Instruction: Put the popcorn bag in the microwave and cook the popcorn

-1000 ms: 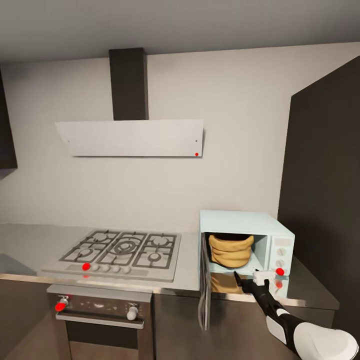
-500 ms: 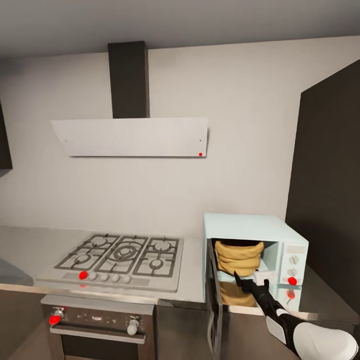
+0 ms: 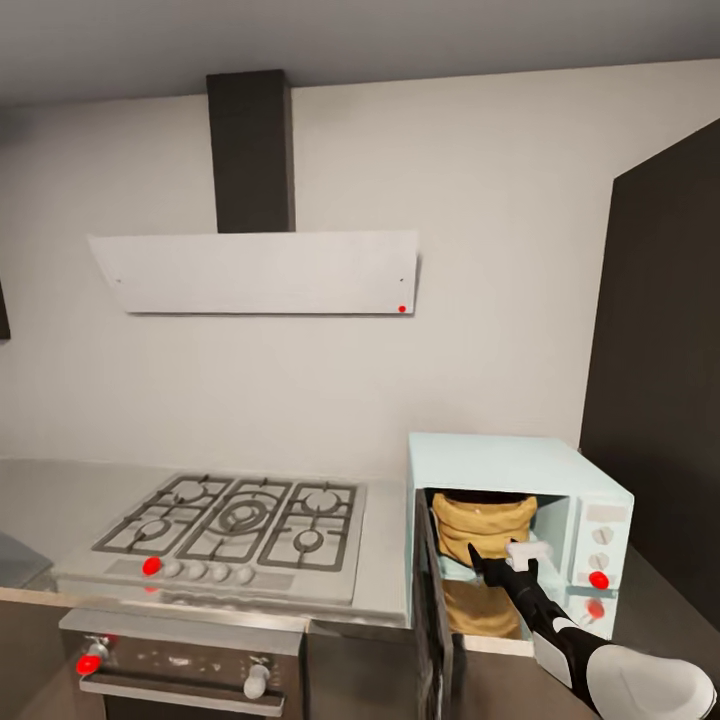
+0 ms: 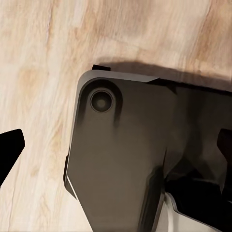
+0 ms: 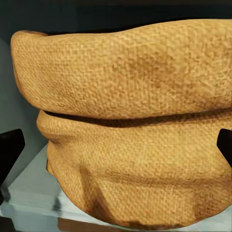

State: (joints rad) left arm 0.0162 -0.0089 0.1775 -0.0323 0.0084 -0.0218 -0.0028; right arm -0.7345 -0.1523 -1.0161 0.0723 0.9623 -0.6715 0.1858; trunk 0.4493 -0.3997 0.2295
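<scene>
Grey steel countertop (image 3: 385, 575) is carrying the microwave (image 3: 505, 465) at its right end, door swung wide. The popcorn bag (image 3: 482, 525) is being seen upright on the oven's floor. The right gripper (image 3: 500, 562) is being held just before it, fingers spread and released, the sack lying straight ahead between them.

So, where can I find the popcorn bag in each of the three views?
Head view: popcorn bag inside the open microwave, lower right, behind the right claw.
Left wrist view: not in it.
Right wrist view: popcorn bag close up, on the microwave floor.
Shared landmark: the bag's rolled rim.
</scene>
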